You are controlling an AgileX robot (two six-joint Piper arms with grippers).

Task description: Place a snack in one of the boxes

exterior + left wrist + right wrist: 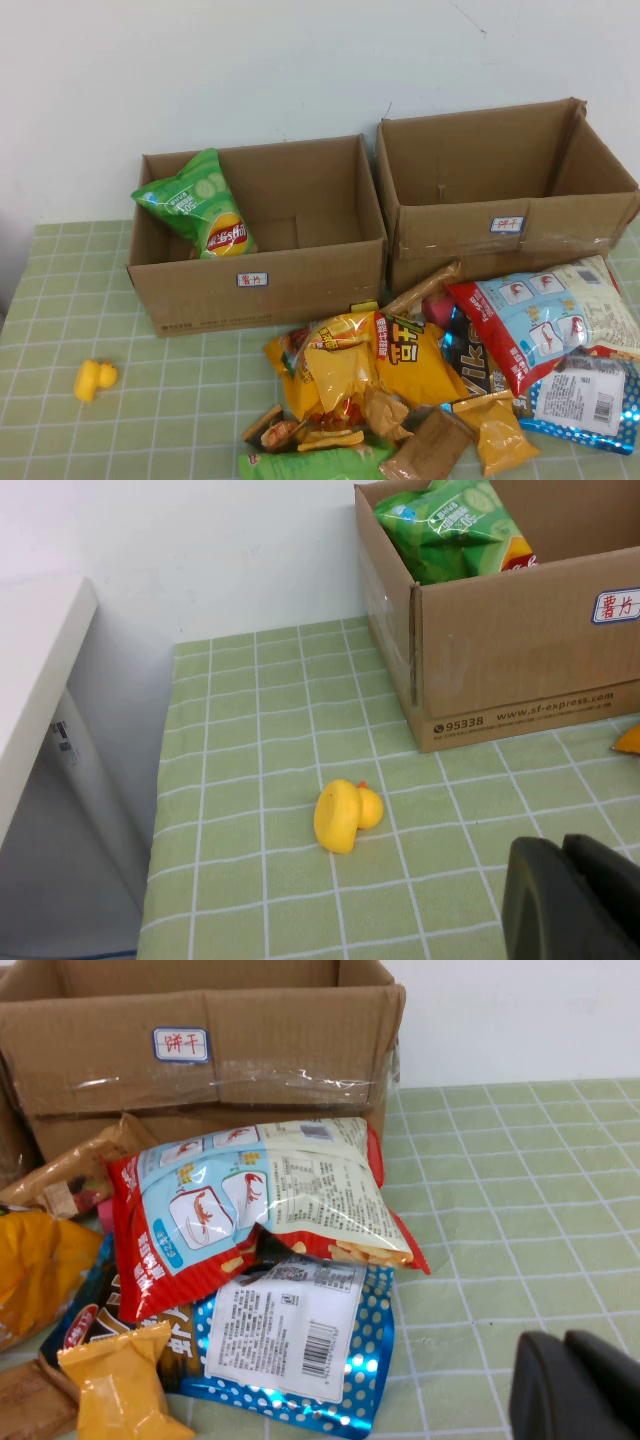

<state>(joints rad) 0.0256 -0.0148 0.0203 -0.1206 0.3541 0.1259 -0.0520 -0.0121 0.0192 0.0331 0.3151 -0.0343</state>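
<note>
Left gripper [575,900]: seen raised near a yellow duck [346,813]; fingers shut.
Right gripper [580,1385]: seen beside the snack pile [255,1260]; fingers shut.
Left box [300,285]: a green chip bag [200,205] is held inside.

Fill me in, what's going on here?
Nothing is held right now. A green chip bag leans inside the left box; the right box looks empty. The remaining snacks are piled in front. The left gripper hangs near a yellow duck; the right gripper sits beside the pile.
</note>
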